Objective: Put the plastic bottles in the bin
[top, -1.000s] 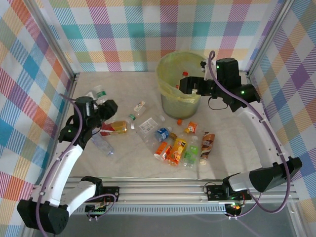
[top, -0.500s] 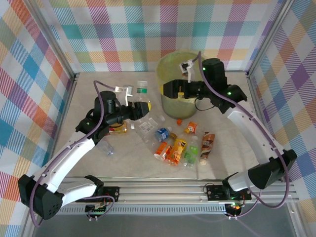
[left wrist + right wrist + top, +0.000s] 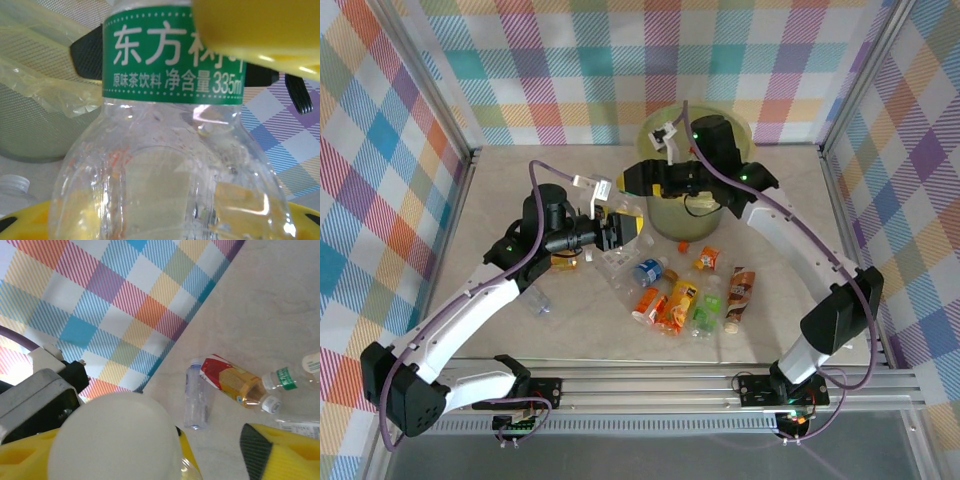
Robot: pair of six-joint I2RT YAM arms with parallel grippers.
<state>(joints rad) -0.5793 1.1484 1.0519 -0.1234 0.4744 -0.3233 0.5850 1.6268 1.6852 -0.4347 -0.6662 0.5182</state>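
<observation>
My left gripper (image 3: pixel 616 228) is shut on a clear plastic bottle (image 3: pixel 170 165) with a green label, held above the table just left of the bin (image 3: pixel 667 214). That bottle's white cap (image 3: pixel 117 440) sits against one finger of my right gripper (image 3: pixel 628 192). The other finger (image 3: pixel 257 450) stands apart from the cap, so the right gripper is open around it. The olive bin carries a yellowish bag (image 3: pixel 50 75), and my right arm crosses over it. Several more plastic bottles (image 3: pixel 678 303) lie on the table in front of the bin.
A red-and-gold labelled bottle (image 3: pixel 565 260) and a bare clear bottle (image 3: pixel 532 298) lie under my left arm. A crushed clear bottle (image 3: pixel 620 255) and a loose orange cap (image 3: pixel 683 244) lie near the bin's foot. Checked walls close in the back and both sides.
My left arm has carried the green-labelled bottle up and to the right, toward the bin. My right gripper has swung left from over the bin to the bottle's cap, and its jaws have narrowed.
</observation>
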